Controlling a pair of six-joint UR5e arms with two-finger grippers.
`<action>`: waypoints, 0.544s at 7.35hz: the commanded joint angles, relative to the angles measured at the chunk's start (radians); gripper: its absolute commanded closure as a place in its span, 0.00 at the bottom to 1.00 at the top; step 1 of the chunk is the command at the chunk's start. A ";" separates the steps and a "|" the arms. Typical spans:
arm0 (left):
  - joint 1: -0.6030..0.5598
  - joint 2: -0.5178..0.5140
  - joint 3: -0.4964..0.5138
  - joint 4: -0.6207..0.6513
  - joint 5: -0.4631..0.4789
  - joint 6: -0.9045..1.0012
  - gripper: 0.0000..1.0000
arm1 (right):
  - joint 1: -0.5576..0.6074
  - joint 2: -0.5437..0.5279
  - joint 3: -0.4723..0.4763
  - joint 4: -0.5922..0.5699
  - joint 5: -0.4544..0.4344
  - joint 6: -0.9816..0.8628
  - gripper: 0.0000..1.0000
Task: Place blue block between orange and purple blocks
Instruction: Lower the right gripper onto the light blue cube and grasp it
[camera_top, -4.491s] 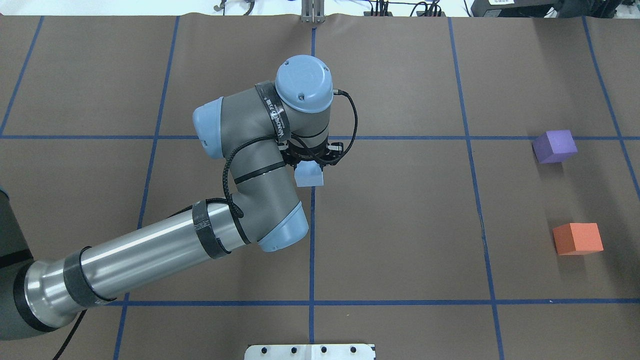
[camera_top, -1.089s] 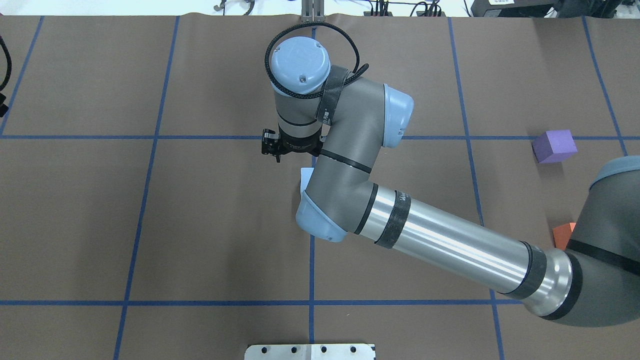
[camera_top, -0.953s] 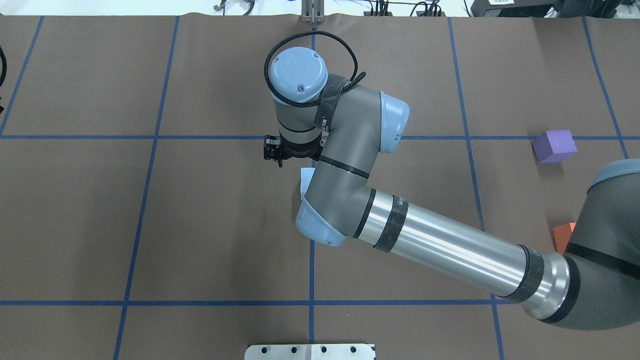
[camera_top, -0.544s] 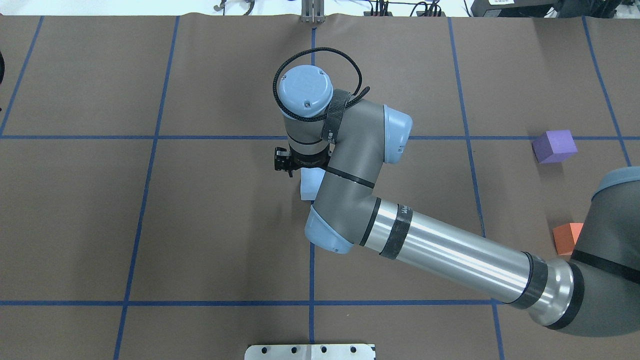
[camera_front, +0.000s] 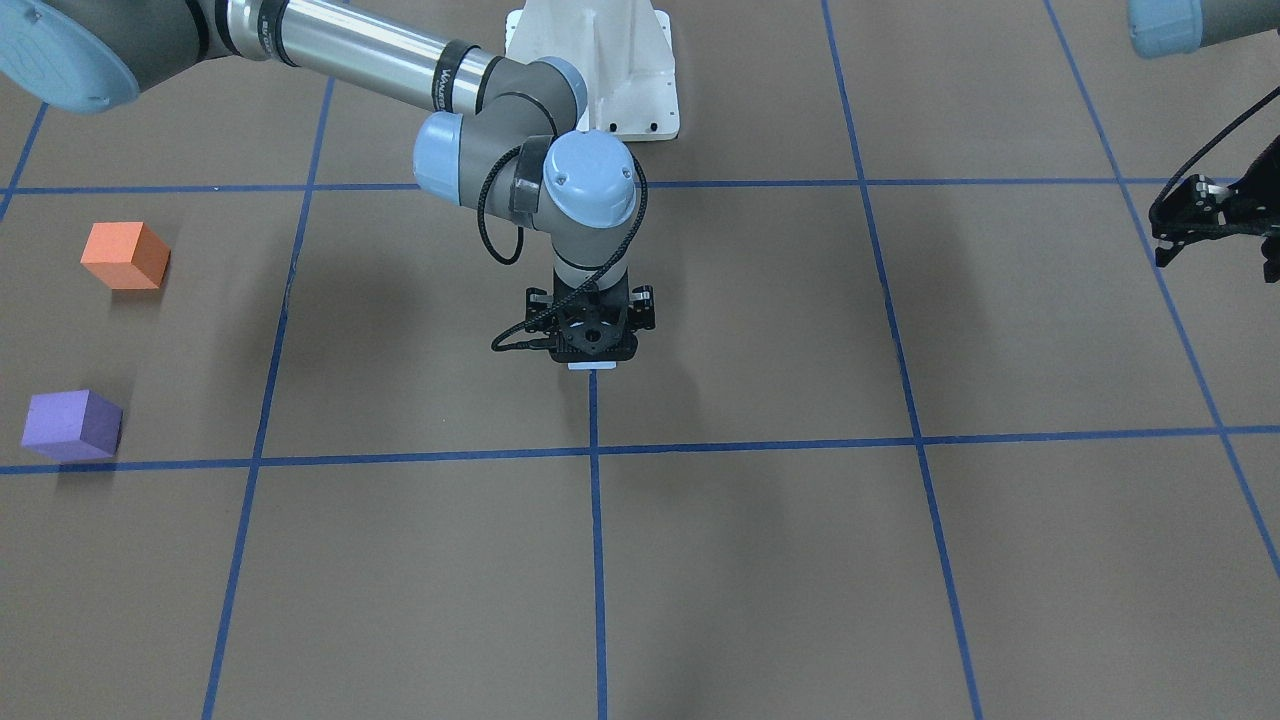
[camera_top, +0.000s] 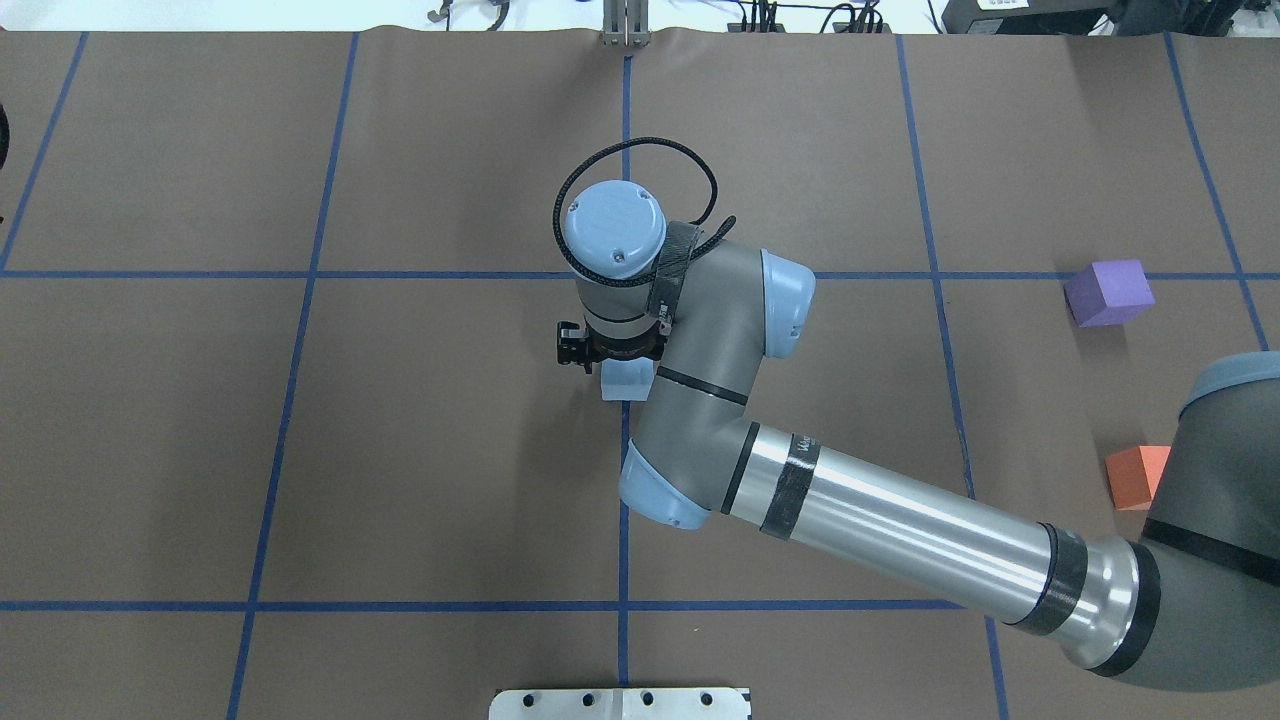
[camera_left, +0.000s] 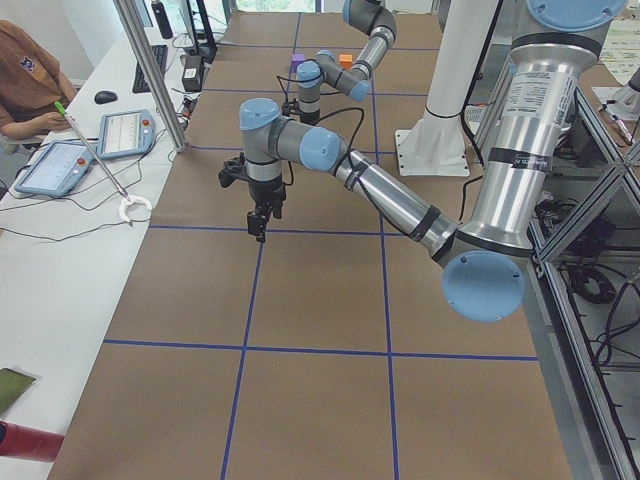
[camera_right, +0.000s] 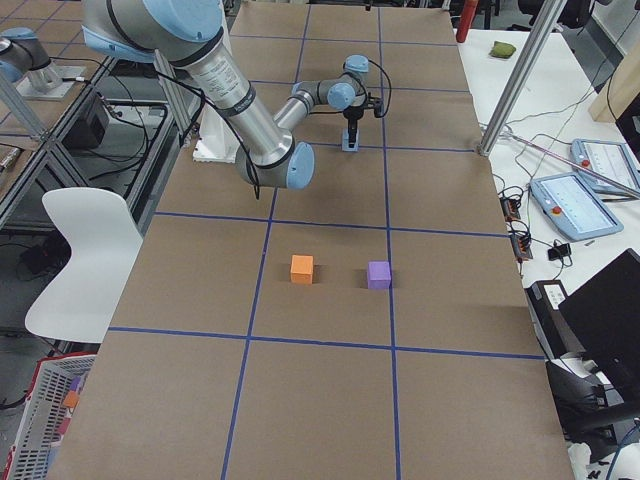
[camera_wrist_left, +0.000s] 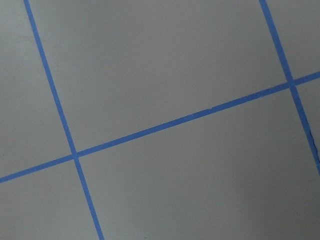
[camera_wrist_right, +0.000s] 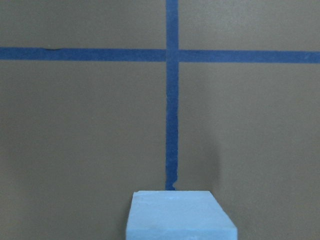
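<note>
The light blue block (camera_top: 623, 381) lies at the table's middle on a blue tape line; it also shows in the right wrist view (camera_wrist_right: 180, 216) at the bottom edge. My right gripper (camera_front: 592, 348) hangs straight over it, almost covering it; the gripper is open. The purple block (camera_top: 1108, 292) and the orange block (camera_top: 1134, 476) sit far on my right with a gap between them, the orange one partly behind my right arm. My left gripper (camera_front: 1215, 250) is raised at the table's left end, open and empty.
The robot's white base plate (camera_front: 600, 70) is at the table's near edge. Blue tape lines (camera_wrist_left: 150, 131) grid the brown table. An operator (camera_left: 25, 80) sits at a side desk with tablets. A white chair (camera_right: 90, 250) stands beside the table.
The left arm, which held the blue block 4.5 s ago, has left it on the table and drawn away left. In the last second the right wrist moved down toward the block.
</note>
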 joint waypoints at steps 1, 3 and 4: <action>0.004 0.000 0.002 0.000 0.000 -0.009 0.00 | -0.002 0.000 -0.006 0.011 0.001 0.015 0.51; 0.002 0.000 0.000 0.000 0.000 -0.008 0.00 | -0.002 -0.003 -0.001 0.014 0.006 0.002 1.00; 0.005 -0.002 0.002 0.000 -0.002 -0.011 0.00 | -0.002 -0.001 0.005 0.016 0.008 0.003 1.00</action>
